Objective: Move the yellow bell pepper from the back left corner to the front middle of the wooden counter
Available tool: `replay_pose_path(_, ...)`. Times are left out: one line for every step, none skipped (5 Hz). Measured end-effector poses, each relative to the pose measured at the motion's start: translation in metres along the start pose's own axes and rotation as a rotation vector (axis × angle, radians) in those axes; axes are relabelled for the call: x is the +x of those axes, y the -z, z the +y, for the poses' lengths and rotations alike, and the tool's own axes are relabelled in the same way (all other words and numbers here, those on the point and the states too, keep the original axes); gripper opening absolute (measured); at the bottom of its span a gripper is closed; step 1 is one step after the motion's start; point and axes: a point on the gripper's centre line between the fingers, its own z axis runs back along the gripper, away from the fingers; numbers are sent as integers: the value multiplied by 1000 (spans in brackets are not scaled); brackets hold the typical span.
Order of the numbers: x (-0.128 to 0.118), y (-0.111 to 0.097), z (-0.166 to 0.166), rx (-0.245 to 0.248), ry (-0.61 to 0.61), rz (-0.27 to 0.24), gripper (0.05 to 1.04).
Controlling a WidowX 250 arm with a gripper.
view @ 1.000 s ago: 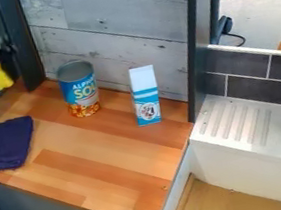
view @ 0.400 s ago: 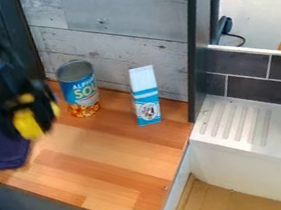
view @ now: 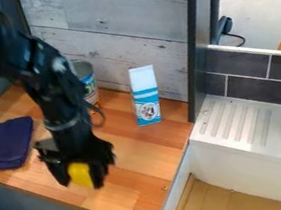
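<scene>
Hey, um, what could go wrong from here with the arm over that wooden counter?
The yellow object between the gripper's fingers could slip and, near the counter's front edge, might roll off. The arm's loose cable loop appears in front of the soup can, so it might catch on it if they're close. The narrow, upright carton could topple if bumped.

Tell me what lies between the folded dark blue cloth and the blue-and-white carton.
In the camera view, the black arm crosses in front of the stretch from cloth to carton; the rest that shows is wooden counter and part of the soup can.
</scene>
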Motion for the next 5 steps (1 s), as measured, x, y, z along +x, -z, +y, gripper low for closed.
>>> replay_pose_path(5,6,-2,-5,28,-47,806)
replay_pose_path(10,20,7,-52,-33,-30,806)
replay_pose_path(21,33,5,-71,-57,-19,806)
replay_pose_path(24,33,5,-89,-76,-21,871)
replay_pose_path(23,30,7,-83,-58,14,1015)
